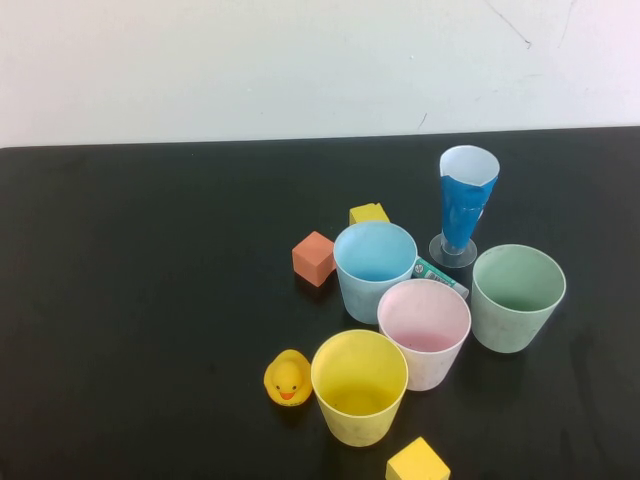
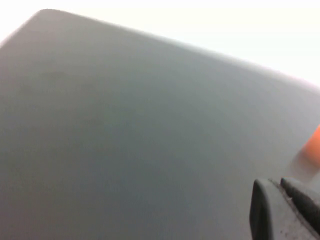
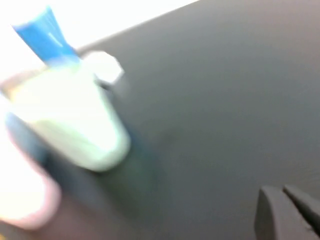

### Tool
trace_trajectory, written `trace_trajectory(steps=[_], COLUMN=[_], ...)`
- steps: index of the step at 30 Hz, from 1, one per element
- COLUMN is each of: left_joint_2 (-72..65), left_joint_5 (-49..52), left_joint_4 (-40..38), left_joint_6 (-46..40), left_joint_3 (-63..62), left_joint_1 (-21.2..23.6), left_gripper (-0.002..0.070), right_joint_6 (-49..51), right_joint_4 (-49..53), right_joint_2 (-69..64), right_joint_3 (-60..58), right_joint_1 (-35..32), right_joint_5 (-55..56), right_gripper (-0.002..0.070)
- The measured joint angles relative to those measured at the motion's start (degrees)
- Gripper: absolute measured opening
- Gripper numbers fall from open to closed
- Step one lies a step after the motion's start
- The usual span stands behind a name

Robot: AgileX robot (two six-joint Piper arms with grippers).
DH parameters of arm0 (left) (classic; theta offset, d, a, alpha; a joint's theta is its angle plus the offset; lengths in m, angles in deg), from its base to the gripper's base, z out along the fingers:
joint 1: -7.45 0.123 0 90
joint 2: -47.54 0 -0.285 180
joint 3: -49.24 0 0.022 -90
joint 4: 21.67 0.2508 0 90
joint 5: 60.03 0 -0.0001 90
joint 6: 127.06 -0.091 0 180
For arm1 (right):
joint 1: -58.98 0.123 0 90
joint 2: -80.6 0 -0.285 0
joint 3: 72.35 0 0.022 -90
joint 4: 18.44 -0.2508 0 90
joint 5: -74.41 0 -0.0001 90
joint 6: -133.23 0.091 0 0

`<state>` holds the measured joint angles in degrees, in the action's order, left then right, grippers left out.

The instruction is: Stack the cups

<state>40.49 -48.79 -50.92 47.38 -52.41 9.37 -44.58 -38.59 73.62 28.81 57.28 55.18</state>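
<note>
Both pincers—left pincer (image 2: 280,192), right pincer (image 3: 282,197)—closed, empty.

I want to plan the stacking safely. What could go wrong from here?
The blue cup, pink cup and yellow cup stand tightly together, so lifting one may tip another. The stemmed glass just behind looks easy to topple. Both the left gripper and right gripper are shut and must open first.
</note>
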Motion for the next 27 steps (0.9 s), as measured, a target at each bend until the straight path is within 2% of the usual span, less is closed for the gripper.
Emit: trace_trajectory(steps=[3,5,8,10,15,19,23,27], left_joint_2=[0.00,0.00,0.00,0.00,0.00,0.04,0.04,0.04], left_joint_5=[-4.77,-8.05,-14.89,-21.33,-34.34,-38.70,-36.33,-27.00], left_joint_4=[-21.68,-35.06,-47.80,-53.54,-60.98,-62.67,-63.07,-62.03], left_joint_6=[0.10,0.10,0.22,0.22,-0.42,-6.31,-7.24,-7.49], left_joint_3=[0.00,0.00,0.00,0.00,0.00,0.00,0.00,0.00], left_joint_1=[-0.06,-0.06,-0.06,-0.06,-0.06,-0.06,-0.06,-0.06], left_gripper=[-0.0002,-0.0002,-0.0002,-0.0002,-0.0002,-0.0002,-0.0002,-0.0002], right_joint_6=[2.90,3.61,3.32,0.49,-4.94,-5.95,-9.10,-12.25], right_joint_4=[-13.69,-18.66,-20.64,-20.23,-19.89,-19.84,-19.62,-19.38], right_joint_2=[0.00,0.00,0.00,0.00,0.00,0.00,0.00,0.00], right_joint_3=[0.00,0.00,0.00,0.00,0.00,0.00,0.00,0.00], right_joint_1=[0.00,0.00,0.00,0.00,0.00,0.00,0.00,0.00], right_joint_5=[0.00,0.00,0.11,0.66,1.91,2.01,0.24,-0.87], right_gripper=[-0.0002,-0.0002,-0.0003,-0.0002,-0.0002,-0.0002,-0.0003,-0.0003])
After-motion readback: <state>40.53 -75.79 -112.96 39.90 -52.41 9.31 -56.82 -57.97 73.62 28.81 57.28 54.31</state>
